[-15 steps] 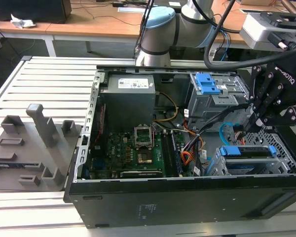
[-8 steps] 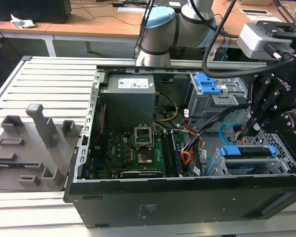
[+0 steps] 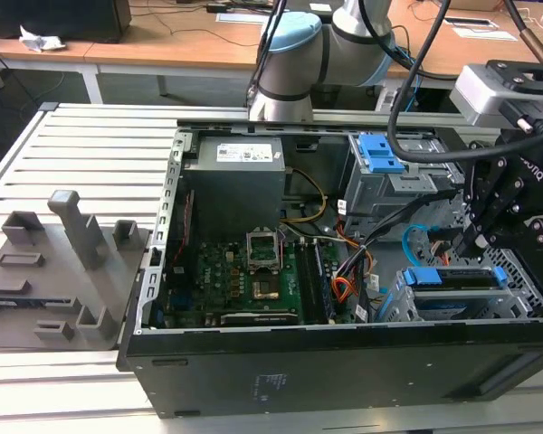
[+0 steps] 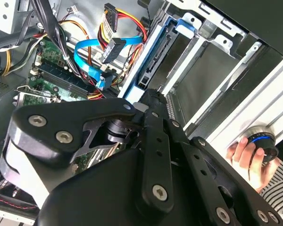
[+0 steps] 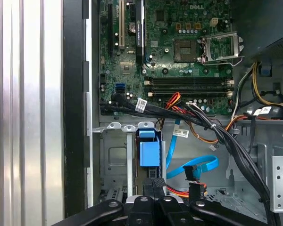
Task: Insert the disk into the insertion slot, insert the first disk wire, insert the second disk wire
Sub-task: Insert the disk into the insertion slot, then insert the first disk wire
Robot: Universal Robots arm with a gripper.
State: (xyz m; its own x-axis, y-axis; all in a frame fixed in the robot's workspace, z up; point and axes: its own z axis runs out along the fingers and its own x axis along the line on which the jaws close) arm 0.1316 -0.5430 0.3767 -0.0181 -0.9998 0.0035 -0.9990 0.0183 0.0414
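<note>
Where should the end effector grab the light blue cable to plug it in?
Probably by its small black plug, the only rigid part; the light blue cable itself is thin, flat and looped, so it would flex. Come in through the computer case's open side, where the plug lies exposed.

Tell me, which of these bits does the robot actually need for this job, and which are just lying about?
Part of the job:
gripper
disk
slot
orange-red wires
blue cable

Just there:
grey blocks on the table
power supply
motherboard
tall cage with blue tabs
</note>
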